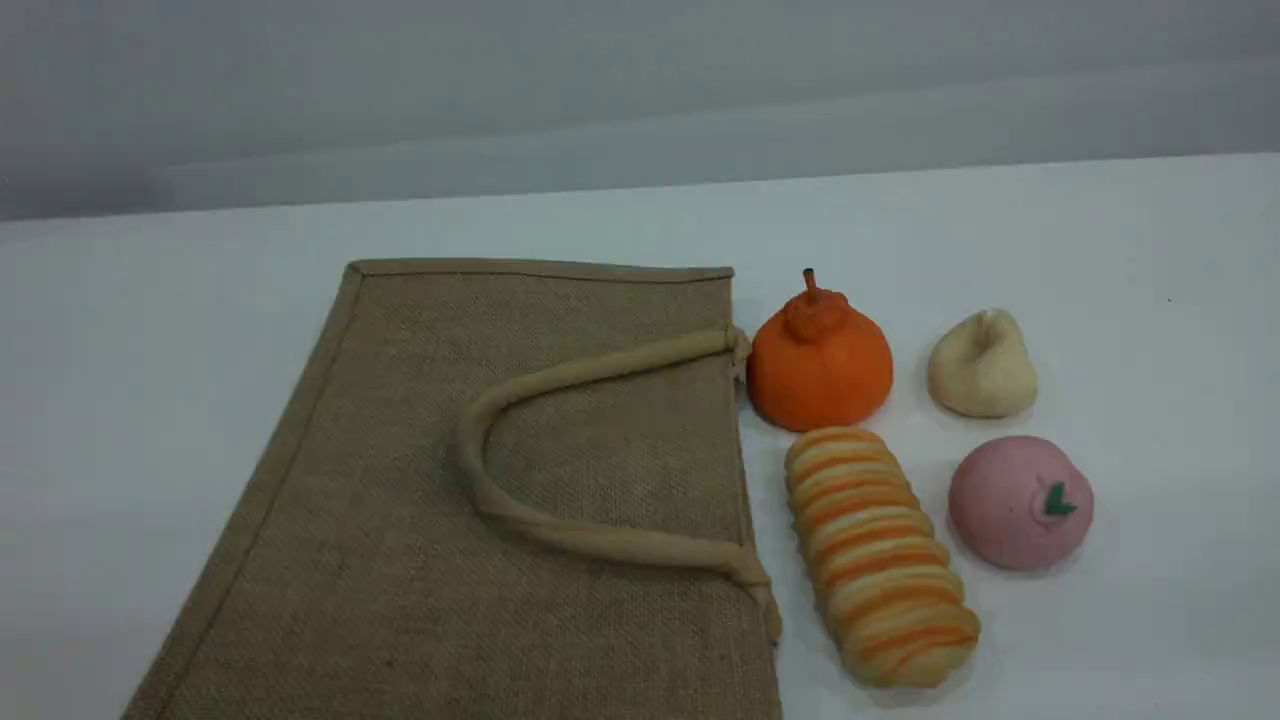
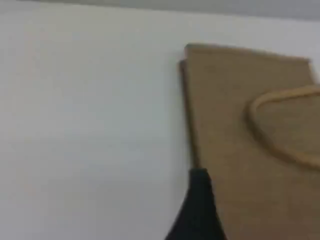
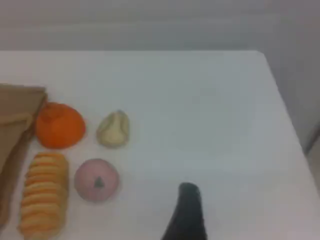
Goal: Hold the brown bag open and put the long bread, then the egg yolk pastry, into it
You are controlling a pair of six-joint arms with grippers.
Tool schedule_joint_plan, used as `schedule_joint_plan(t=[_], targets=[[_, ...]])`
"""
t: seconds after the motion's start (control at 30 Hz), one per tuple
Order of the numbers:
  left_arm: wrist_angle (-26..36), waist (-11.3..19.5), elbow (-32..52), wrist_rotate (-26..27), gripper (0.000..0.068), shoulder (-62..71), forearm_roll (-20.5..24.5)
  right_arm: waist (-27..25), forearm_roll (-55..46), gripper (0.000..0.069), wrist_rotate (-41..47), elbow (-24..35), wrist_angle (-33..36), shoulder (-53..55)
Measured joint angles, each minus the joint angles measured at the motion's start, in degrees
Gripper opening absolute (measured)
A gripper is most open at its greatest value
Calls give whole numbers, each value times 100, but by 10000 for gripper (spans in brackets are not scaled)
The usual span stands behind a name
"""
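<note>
Brown bag flat and closed, nothing visibly inside; food lined up at its mouth.
Long bread [image 1: 880,558] lies nearest, beside brown bag [image 1: 450,520], whose near end is cropped; pink peach [image 1: 1020,502] right, orange fruit [image 1: 820,362] and egg yolk pastry [image 1: 982,365] farther. Left gripper [image 2: 200,210] and right gripper [image 3: 186,212] spread, one blurry fingertip showing each.

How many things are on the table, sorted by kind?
Bags: 1, the brown bag
Breads and pastries: 2, the long bread and the egg yolk pastry
Fruits: 2, the orange fruit and the pink peach
Total: 5
</note>
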Motion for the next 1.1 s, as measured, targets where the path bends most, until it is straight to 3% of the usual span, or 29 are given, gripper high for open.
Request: schedule_joint_plan(t=[0.13,0.3,0.63,0.83,1.1], targets=[[-568,0,-433,187,524,930,-97,0,459,549,-525,-200,-568,871],[-746,0,-1095,187,524,2337,-320,0,1110,549,-855,-352,-1515,2103],[-1377,0,-1839,374,524,5211,-1019,0,2274,549,-935,-489,-3342,4655],[-1747,-168,-1962,827,524,6721,-1593,0,2336,549,-991,-1000,-3249,6119],[-2424,-941,-1965,1004,524,8184,-1827,0,2442,549,-998,-1538,-3287,7479]])
